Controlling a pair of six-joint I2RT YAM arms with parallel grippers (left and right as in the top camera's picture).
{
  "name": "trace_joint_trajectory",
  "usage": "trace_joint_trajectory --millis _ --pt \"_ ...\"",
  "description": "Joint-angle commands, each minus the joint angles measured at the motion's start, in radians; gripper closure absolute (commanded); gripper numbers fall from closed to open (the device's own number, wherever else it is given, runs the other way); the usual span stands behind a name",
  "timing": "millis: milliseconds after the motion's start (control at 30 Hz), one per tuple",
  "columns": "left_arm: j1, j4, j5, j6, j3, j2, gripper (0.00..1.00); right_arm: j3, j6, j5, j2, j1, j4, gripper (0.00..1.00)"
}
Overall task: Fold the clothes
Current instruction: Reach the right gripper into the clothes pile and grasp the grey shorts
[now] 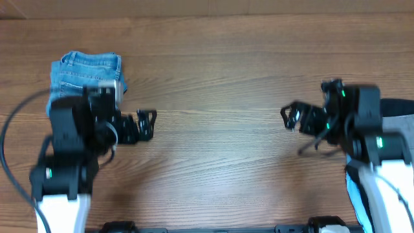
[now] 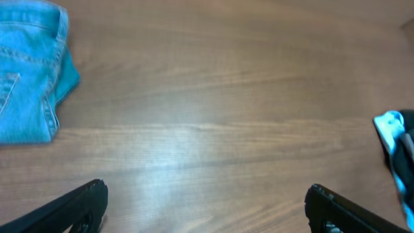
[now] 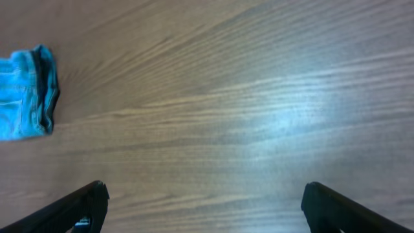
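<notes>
Overhead view, wooden table.
Item 1: denim-blue garment, folded, at the far left of the table, its near part hidden under the left arm.
Item 2: grey garment, at the right edge, partly beneath the right arm.
Left end effector: fingers spread, holding nothing, over bare wood near the denim.
Right end effector: fingers spread, holding nothing, facing the left one across bare wood.

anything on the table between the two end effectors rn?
Nothing. Overhead shows only bare wooden table between the left end effector and the right end effector. The denim garment lies outside that stretch, far left.
</notes>
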Motion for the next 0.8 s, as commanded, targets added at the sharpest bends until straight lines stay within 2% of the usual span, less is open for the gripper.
trace_joint_trajectory --millis 0,100,167,267,333,433,533,767 --pt "-0.007 -0.106 0.01 0.009 0.192 0.194 0.0 0.128 -0.032 -0.06 0.163 -0.006 -0.045 0.0" --pt "-0.007 -0.115 0.149 0.006 0.219 0.278 0.0 0.183 -0.039 0.024 0.242 -0.028 -0.086 0.0" --pt "-0.007 -0.12 0.192 0.022 0.219 0.303 0.0 0.214 0.042 0.148 0.254 -0.071 -0.098 0.0" --pt "-0.007 -0.15 0.197 0.04 0.219 0.34 0.0 0.261 0.143 0.365 0.257 -0.226 -0.104 0.0" --pt "-0.007 -0.155 0.198 0.04 0.219 0.344 0.0 0.261 0.173 0.442 0.269 -0.319 -0.085 0.0" --pt "-0.008 -0.149 0.197 0.04 0.219 0.344 0.0 0.261 0.188 0.44 0.312 -0.423 -0.069 0.02" --pt "-0.008 -0.138 0.197 0.04 0.219 0.344 0.0 0.261 0.178 0.441 0.451 -0.505 -0.019 0.06" --pt "-0.008 -0.133 0.197 0.04 0.219 0.344 0.0 0.261 0.131 0.452 0.634 -0.515 0.015 0.09"
